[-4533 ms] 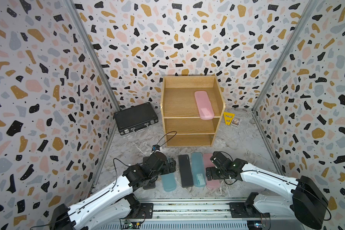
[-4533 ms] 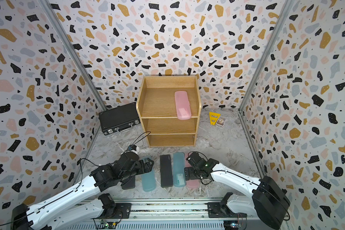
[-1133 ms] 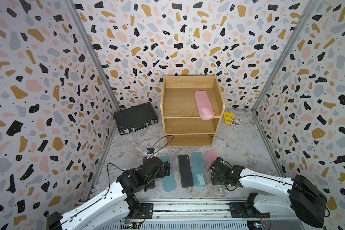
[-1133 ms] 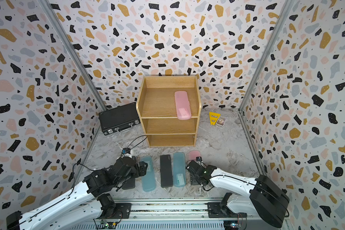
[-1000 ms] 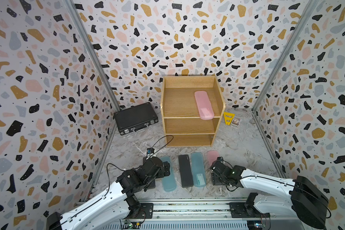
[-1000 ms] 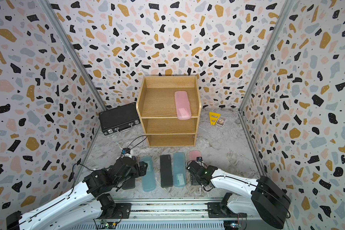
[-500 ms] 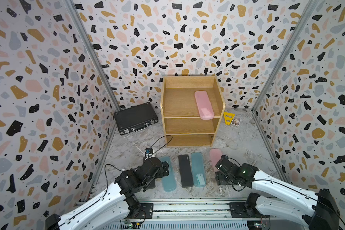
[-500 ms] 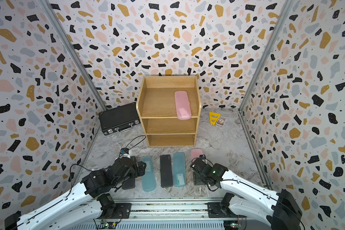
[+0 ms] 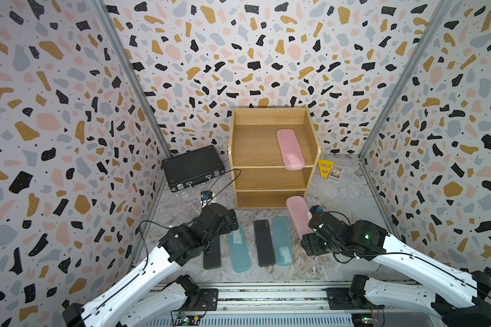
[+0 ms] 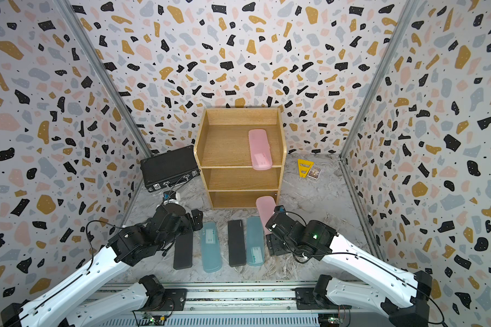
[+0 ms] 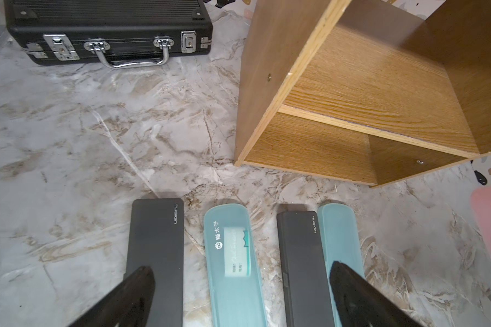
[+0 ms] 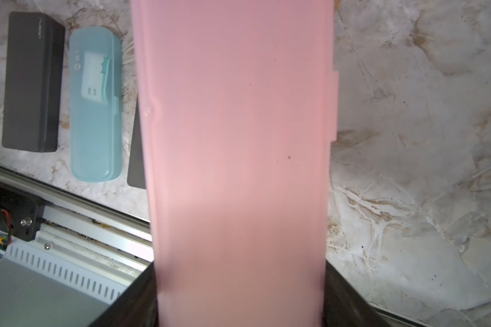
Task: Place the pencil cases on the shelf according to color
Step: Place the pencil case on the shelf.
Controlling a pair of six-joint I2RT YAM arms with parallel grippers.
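The wooden shelf stands at the back with one pink pencil case on its top tier. My right gripper is shut on the near end of the second pink case, held tilted above the floor, its far end near the shelf's bottom right corner. On the floor lie, from left to right, a black case, a teal case, a black case and a teal case. My left gripper hangs open over this row, holding nothing.
A black briefcase with metal latches lies left of the shelf against the wall. A yellow triangle and a small card lie right of the shelf. The metal rail runs along the front edge.
My right gripper has lifted the pink case off the floor and carried it up and toward the shelf. The left arm has drawn back slightly.
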